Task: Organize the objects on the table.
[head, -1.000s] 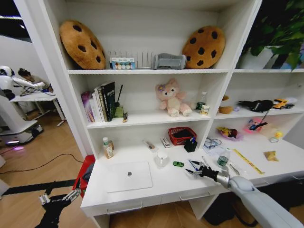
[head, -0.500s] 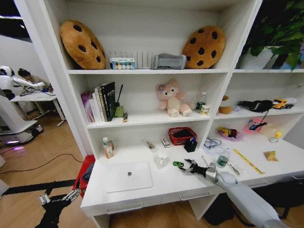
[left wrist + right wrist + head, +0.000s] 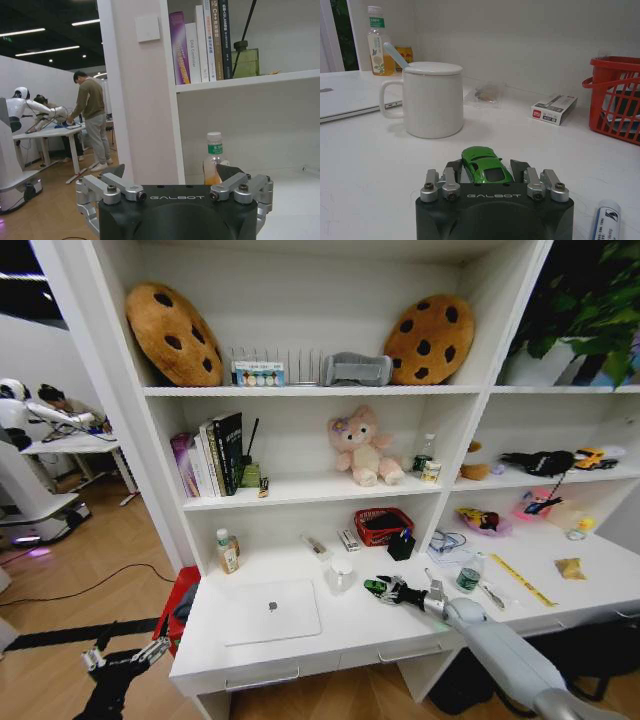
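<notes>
My right gripper [image 3: 491, 169] hides the rear of the green toy car [image 3: 485, 162]. Its jaws stand narrowly apart on either side of the car, which sits on the white desk [image 3: 370, 625] at centre frame, nose pointing toward the white mug [image 3: 433, 99]. My left gripper [image 3: 120, 653], jaws spread, hangs at lower left.

"GALBOT" on left end effector [image 3: 175, 187] housing and on right end effector [image 3: 487, 172] housing. Book spines [image 3: 212, 40]: "C++" legible, rest too small. Bottle label unreadable.
</notes>
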You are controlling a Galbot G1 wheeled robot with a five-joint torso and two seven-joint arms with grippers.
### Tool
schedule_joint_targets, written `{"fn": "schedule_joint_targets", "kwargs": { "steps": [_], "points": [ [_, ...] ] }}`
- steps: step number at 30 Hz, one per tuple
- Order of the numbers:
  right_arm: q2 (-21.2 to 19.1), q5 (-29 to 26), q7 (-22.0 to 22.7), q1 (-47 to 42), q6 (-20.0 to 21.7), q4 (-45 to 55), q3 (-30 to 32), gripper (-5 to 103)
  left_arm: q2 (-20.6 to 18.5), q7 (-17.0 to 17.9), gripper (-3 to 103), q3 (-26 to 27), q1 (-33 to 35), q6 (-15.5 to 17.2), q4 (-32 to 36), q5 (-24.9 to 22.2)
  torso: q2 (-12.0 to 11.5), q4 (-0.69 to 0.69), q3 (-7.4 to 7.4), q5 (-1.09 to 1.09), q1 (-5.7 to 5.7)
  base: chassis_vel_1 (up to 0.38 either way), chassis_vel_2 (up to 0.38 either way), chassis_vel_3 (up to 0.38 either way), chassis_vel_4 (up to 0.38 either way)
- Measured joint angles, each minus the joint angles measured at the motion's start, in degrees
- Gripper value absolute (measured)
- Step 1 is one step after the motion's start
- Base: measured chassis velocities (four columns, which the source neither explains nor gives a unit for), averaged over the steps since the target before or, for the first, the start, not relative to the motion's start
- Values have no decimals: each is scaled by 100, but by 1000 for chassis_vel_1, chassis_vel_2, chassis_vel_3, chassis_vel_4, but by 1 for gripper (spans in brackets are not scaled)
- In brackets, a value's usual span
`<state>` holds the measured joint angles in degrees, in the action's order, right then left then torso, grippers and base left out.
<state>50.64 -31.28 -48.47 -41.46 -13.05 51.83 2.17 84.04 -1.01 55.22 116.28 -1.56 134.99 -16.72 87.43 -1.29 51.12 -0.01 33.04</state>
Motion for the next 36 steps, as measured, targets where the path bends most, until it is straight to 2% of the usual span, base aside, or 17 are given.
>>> {"fn": "schedule_joint_targets", "kwargs": {
  "steps": [2,4,5,7,19,22,23,25,26,27,28,29,30,31,33,35,36],
  "points": [
    [-13,6,-9,-24,-2,9,25,43,0,1,100,0,0,0,0,0,0,0,0,0,0,0,0,0,0],
    [-12,16,-12,-33,-2,9,51,43,0,0,100,0,0,0,0,0,0,0,0,1,0,0,0,0,0],
    [-11,23,-13,-40,-2,6,79,38,0,0,100,0,0,0,0,0,0,0,0,2,0,0,0,0,0],
    [-11,26,-13,-48,-2,5,104,36,0,0,100,0,0,0,0,0,0,1,1,2,1,0,0,0,0],
    [-114,-34,29,-267,44,273,337,36,0,0,100,0,0,0,0,0,-2,-1,2,3,1,0,0,0,0],
    [-514,-399,144,-842,194,1294,968,36,0,2,100,1,0,0,0,0,-2,-1,2,3,2,0,0,0,0],
    [-514,-399,144,-842,194,1294,968,36,0,2,100,1,0,0,0,0,-2,-1,2,3,2,0,0,0,0],
    [-1392,-1276,55,-1258,427,2656,1658,36,0,1,100,0,-1,0,0,0,-2,-1,1,-1,2,0,0,0,0],
    [-1392,-1276,55,-1258,427,2656,1658,36,0,1,100,0,-1,0,0,0,-2,-1,1,-1,2,0,0,0,0],
    [-1874,-1731,-109,-1166,495,2996,1722,36,0,1,100,1,-1,0,0,1,-1,-2,1,2,1,0,0,0,0],
    [-2252,-2072,-316,-868,628,3167,1673,36,0,1,100,0,-1,0,0,1,-2,-2,1,0,2,0,0,0,0],
    [-2428,-2265,-474,-557,792,3211,1497,36,0,1,100,0,-1,0,0,1,-1,-2,0,-5,1,0,0,0,0],
    [-2428,-2265,-474,-557,792,3211,1497,36,0,1,100,0,-1,0,0,1,-1,-2,0,-5,1,0,0,0,0],
    [-2516,-2433,-646,-16,992,3174,1084,36,0,1,100,0,-1,1,-1,0,-1,-3,0,-2,1,0,0,0,0],
    [-2416,-2541,-814,1005,1203,2936,226,36,0,1,100,1,0,1,-1,1,-1,-3,1,4,1,0,0,0,0],
    [-2335,-2543,-868,1343,1262,2835,-48,36,0,-1,100,-1,-1,0,0,1,-2,-3,1,4,1,0,0,0,0],
    [-2049,-2541,-966,2252,1356,2469,-721,36,-1,1,100,2,-1,1,-1,1,-1,-2,1,1,1,0,0,0,0]
  ]
}}
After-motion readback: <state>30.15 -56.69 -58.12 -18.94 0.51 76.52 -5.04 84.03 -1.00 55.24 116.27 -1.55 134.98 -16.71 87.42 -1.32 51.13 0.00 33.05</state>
